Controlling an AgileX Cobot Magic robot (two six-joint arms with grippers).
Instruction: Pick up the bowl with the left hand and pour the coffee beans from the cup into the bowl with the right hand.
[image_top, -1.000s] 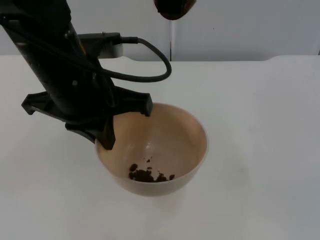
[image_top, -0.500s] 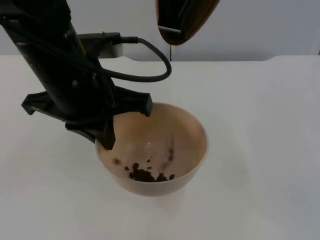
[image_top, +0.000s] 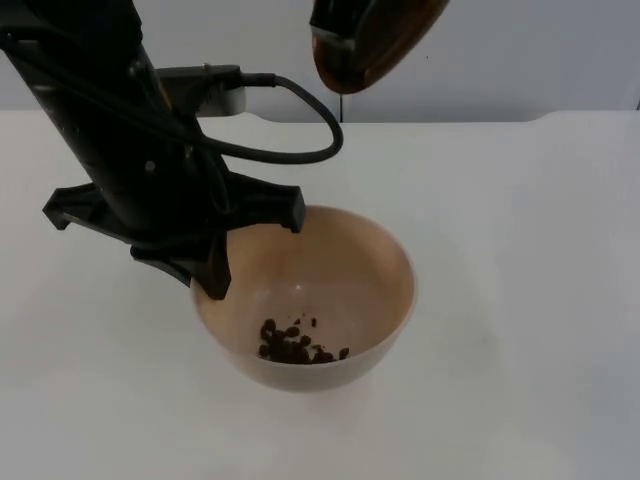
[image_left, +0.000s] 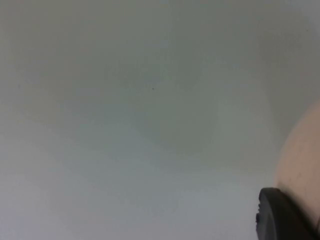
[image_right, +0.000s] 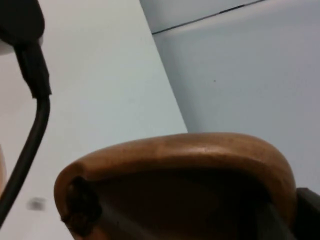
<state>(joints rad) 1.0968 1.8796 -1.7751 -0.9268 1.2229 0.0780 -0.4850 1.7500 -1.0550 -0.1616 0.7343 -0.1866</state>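
Glossy brown cup (image_top: 372, 40) tilts above round beige bowl (image_top: 330, 300) holding beans (image_top: 295, 345).

A beige bowl (image_top: 325, 290) stood near the middle of the white table (image_top: 520, 300), with a small heap of dark coffee beans (image_top: 297, 343) lying in its bottom. The left gripper (image_top: 210, 262) was clamped on the bowl's left rim. A brown cup (image_top: 368, 40) hung tilted above the table's far edge, its mouth facing down toward the bowl.
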